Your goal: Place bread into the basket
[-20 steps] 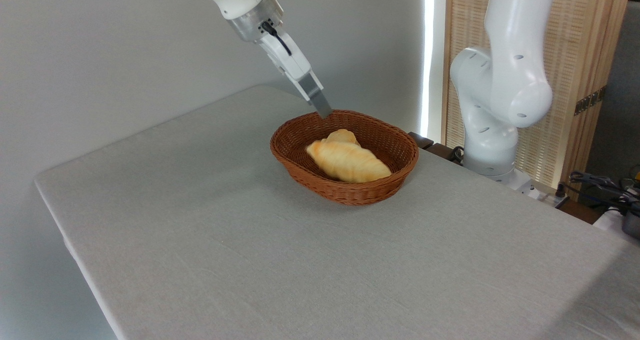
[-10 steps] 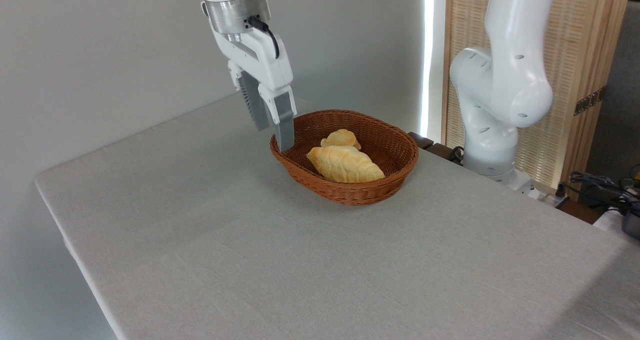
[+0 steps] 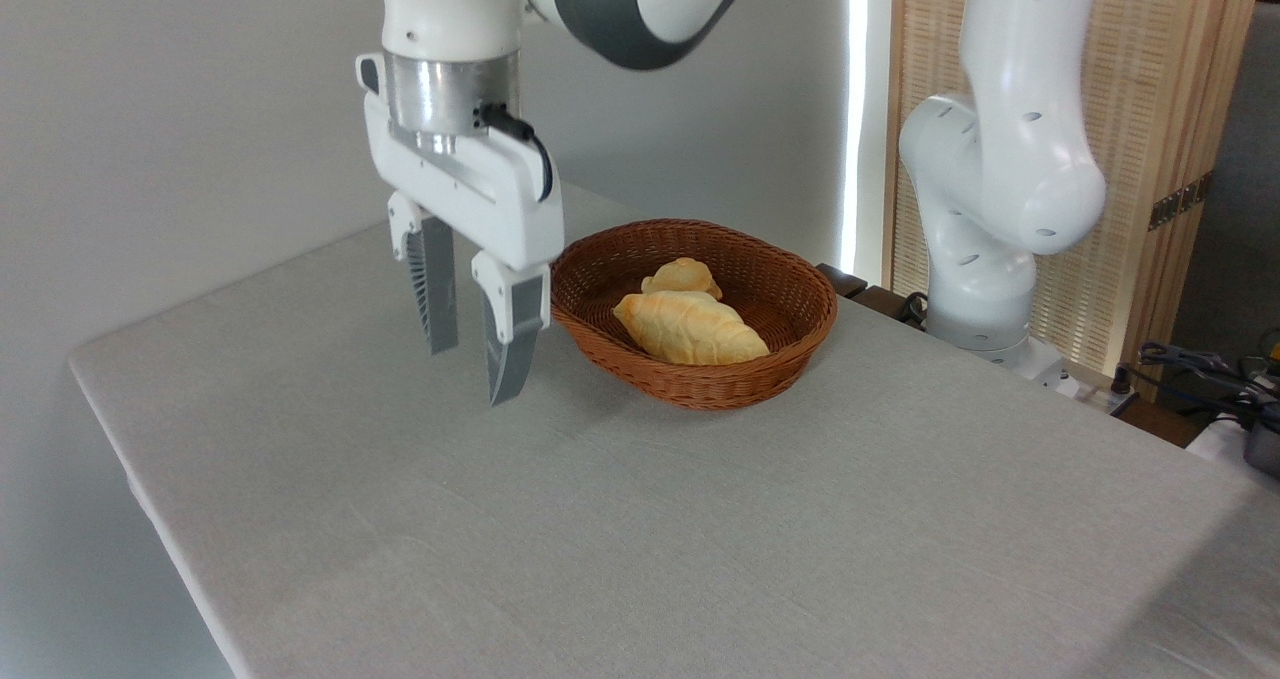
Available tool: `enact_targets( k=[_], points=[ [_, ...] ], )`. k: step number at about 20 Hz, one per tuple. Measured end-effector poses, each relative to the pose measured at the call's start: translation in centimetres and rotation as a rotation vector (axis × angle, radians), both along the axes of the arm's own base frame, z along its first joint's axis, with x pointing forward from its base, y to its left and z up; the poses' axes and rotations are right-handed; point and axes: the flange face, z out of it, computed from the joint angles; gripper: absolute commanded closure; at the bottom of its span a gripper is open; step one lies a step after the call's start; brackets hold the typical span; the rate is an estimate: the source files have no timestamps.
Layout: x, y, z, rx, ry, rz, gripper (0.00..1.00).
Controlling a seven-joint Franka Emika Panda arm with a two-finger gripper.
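Wicker, tightly woven and reddish brown, is forming the shallow oval basket (image 3: 760,371) sitting toward the far edge of the table (image 3: 640,519), whose grey cloth covering is showing a fine, matte weave. Lying inside the basket is the bread (image 3: 690,327), a long golden loaf tapering to a point, its scored top glowing paler than its browner edges; a small round bun (image 3: 681,277) is resting just behind it, touching it. Hanging just beside the basket's left rim is the gripper (image 3: 473,371), its two grey ribbed fingers (image 3: 436,299) standing apart and clasping nothing, pointing down above bare cloth. Rising at the table's far right edge is the glossy white arm base (image 3: 990,209), with a slatted wooden screen (image 3: 1150,109) behind it.
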Motion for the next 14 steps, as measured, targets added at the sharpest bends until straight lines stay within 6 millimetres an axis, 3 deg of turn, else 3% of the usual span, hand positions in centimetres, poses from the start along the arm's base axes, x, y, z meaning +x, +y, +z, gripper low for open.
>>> enact_targets(
  k=[14],
  points=[
    [0.51, 1.0, -0.38, 0.002, -0.007, 0.014, 0.0]
  ],
)
